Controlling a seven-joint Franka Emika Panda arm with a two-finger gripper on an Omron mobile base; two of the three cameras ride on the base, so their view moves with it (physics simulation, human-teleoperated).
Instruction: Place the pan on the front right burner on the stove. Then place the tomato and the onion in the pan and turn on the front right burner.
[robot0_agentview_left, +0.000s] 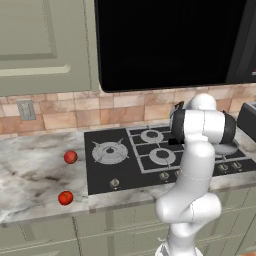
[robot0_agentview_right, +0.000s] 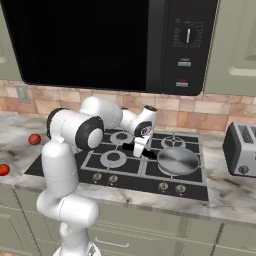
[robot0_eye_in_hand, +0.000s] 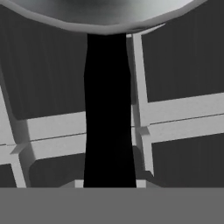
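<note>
A kitchen: stove (robot0_agentview_left: 150, 150), toaster (robot0_agentview_right: 241, 149), tiled backsplash (robot0_agentview_left: 75, 112), marble counter (robot0_agentview_left: 35, 175).

shiny metal pan (robot0_agentview_right: 178, 160), glossy black glass stove (robot0_agentview_right: 60, 165), seemingly polished marble counter (robot0_agentview_left: 35, 175).

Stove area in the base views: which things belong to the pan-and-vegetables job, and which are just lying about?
Job:
pan, handle in the shut gripper
stove
front right burner, under the pan
two red balls on the counter

Lying about:
toaster
microwave
wall outlet
</note>
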